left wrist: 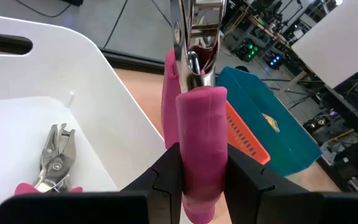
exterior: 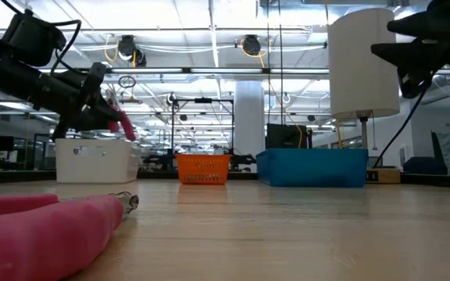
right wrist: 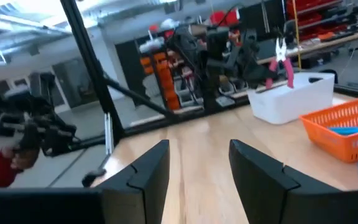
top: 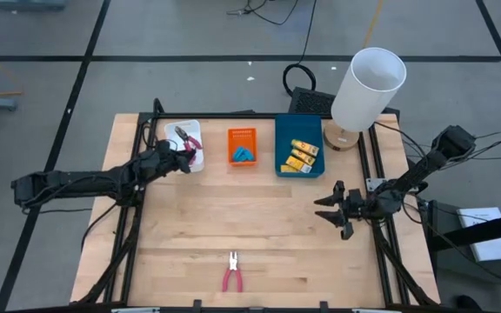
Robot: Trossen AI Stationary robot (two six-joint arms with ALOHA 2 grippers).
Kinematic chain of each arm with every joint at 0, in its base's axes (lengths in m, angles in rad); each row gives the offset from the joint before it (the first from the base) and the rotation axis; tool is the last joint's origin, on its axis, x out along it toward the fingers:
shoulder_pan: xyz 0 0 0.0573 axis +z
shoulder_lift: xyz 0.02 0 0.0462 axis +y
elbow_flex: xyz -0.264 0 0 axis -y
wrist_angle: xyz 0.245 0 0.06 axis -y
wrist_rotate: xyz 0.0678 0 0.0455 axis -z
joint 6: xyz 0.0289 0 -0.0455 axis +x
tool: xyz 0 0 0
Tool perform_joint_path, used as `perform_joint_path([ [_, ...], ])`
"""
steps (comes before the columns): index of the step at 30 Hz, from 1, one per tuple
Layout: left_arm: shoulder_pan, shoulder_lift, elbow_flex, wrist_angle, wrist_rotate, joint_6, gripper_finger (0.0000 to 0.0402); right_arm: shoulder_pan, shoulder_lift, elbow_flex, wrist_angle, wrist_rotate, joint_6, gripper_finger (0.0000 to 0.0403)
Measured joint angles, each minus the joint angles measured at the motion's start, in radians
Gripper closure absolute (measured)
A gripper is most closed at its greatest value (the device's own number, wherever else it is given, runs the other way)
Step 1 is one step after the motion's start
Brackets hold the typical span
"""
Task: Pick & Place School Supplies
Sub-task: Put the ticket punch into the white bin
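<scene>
- Here, your wooden worktop carries three trays in a row along its far edge, with a white lamp standing at the far right corner.
- You have the blue tray as the rightmost of the three, and the yellow packets with dark print lie inside it.
- Your white tray sits nearest the far left corner; one pair of pink-handled pliers already lies inside it.
- The orange tray stands between those two and holds the little light-blue pieces.
- Your left gripper hangs at the white tray's near edge, above it, its fingers clamped on one pink handle of a second pair of pliers, metal nose pointing away from the wrist.
- Your right gripper hovers over the right part of the worktop, short of the right edge, fingers parted with nothing between them.
- A third pair of pink-handled pliers lies flat near the middle of the near edge, nose toward the trays, well apart from both grippers.
</scene>
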Motion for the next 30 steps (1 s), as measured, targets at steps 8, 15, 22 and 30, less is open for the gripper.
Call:
perform_joint_path([
  [8, 0.028, 0.000, 0.000, -0.014, 0.017, 0.000, 0.0316, 0.000, 0.000, -0.001, 0.018, -0.004, -0.039, 0.0245],
  [15, 0.069, 0.000, 0.001, -0.016, 0.115, -0.011, 0.0316, 0.000, 0.000, -0.002, 0.019, -0.030, -0.050, 0.0245],
  [22, 0.116, 0.000, 0.068, -0.143, 0.236, -0.033, 0.0316, 0.000, 0.000, -0.003, 0.019, -0.028, -0.044, 0.0245],
  [30, 0.121, 0.000, 0.249, -0.512, 0.091, 0.016, 0.0316, 0.000, 0.000, -0.003, 0.018, -0.027, -0.043, 0.0245],
])
